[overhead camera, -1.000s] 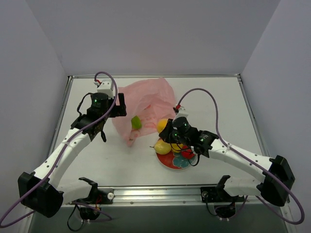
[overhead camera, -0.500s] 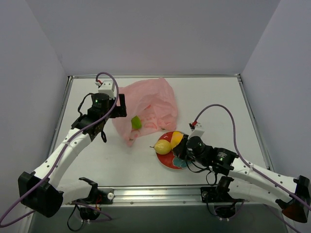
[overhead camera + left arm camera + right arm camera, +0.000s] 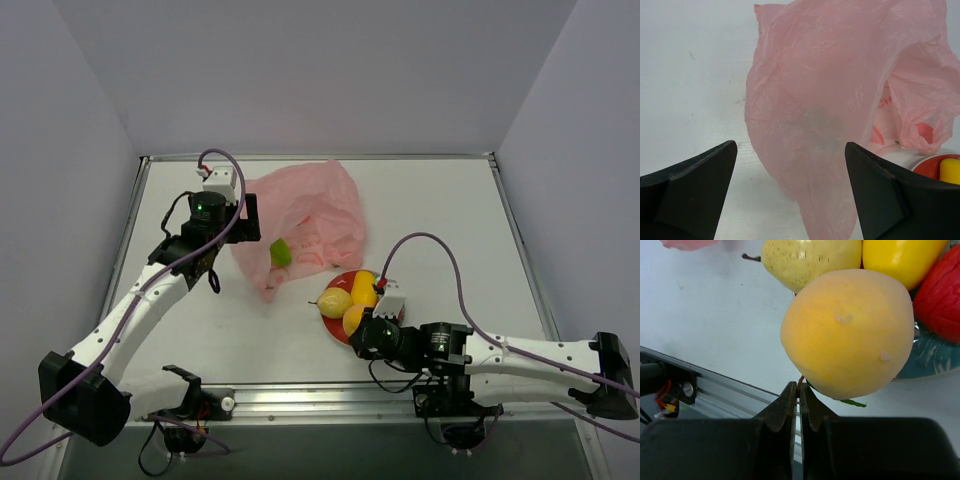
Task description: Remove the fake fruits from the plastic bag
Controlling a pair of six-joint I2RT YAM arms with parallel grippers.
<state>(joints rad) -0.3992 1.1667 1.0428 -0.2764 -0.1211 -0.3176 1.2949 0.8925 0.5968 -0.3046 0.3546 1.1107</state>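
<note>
The pink plastic bag [image 3: 305, 215] lies crumpled at the table's middle, with a green fruit [image 3: 280, 252] at its near mouth. My left gripper [image 3: 250, 228] is open at the bag's left edge; in the left wrist view the bag [image 3: 840, 100] lies on the table below its wide-apart jaws [image 3: 790, 200]. My right gripper [image 3: 360, 330] is shut on the stem of a yellow-orange fruit [image 3: 353, 318] at the plate's near-left rim. In the right wrist view my right gripper [image 3: 800, 390] pinches the stem just under that fruit [image 3: 850, 335]. A yellow pear [image 3: 336, 302] and a lemon [image 3: 364, 288] lie on the plate.
The round red-and-teal plate [image 3: 340, 338] sits near the table's front edge, right of the bag. A red fruit [image 3: 940, 295] lies on it beside the lemon [image 3: 900, 257]. The metal front rail [image 3: 320, 400] runs close behind my right gripper.
My right arm has drawn back toward the near edge, carrying the yellow-orange fruit from beside the bag to the plate's near-left rim. The left arm and the bag have not moved.
</note>
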